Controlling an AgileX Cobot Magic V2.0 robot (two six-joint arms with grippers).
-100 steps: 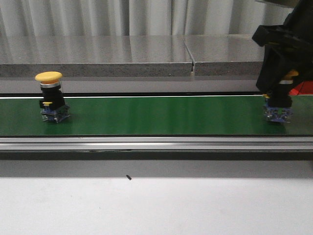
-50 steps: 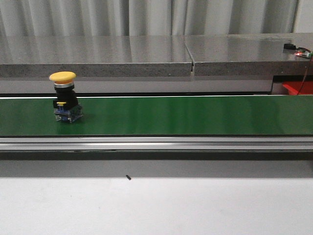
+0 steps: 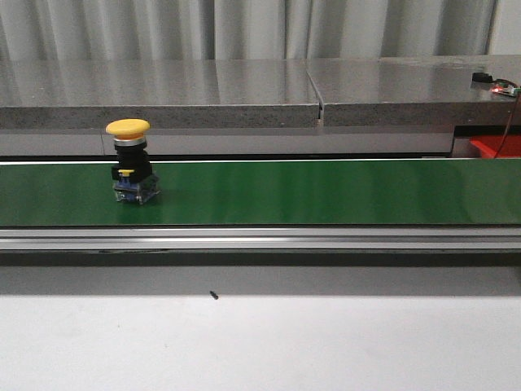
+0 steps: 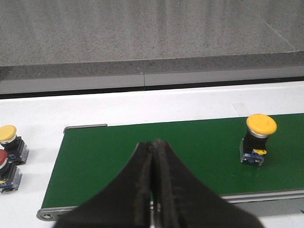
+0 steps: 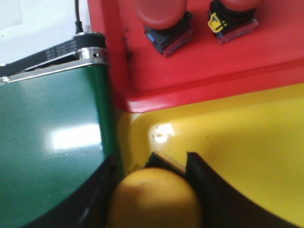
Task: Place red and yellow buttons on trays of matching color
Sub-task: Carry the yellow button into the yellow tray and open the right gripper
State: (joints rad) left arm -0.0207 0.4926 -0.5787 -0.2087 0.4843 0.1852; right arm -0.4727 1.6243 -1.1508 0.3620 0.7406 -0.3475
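Partly done, judging by the right wrist view. Two red buttons already in the red tray, side by side. Clamped between the right gripper fingers, a yellow button, held over the near corner of the yellow tray, just beside the end of the green conveyor belt. No button visible on the shown part of the yellow tray floor; release there probably next.

More left to do. Upright on the belt, toward its left part in the front view, a second yellow button: yellow mushroom cap on top, black body, blue base. Not touched by either arm.

Left gripper pressed together with nothing between the fingers, hovering over the near edge of the belt's far-left end, well apart from that belt button. Off the belt's end, on the white table, two spare buttons waiting: a yellow one and a red one, touching or nearly so.

Still pending, then: the held button's drop, the belt button's pickup, both spares.
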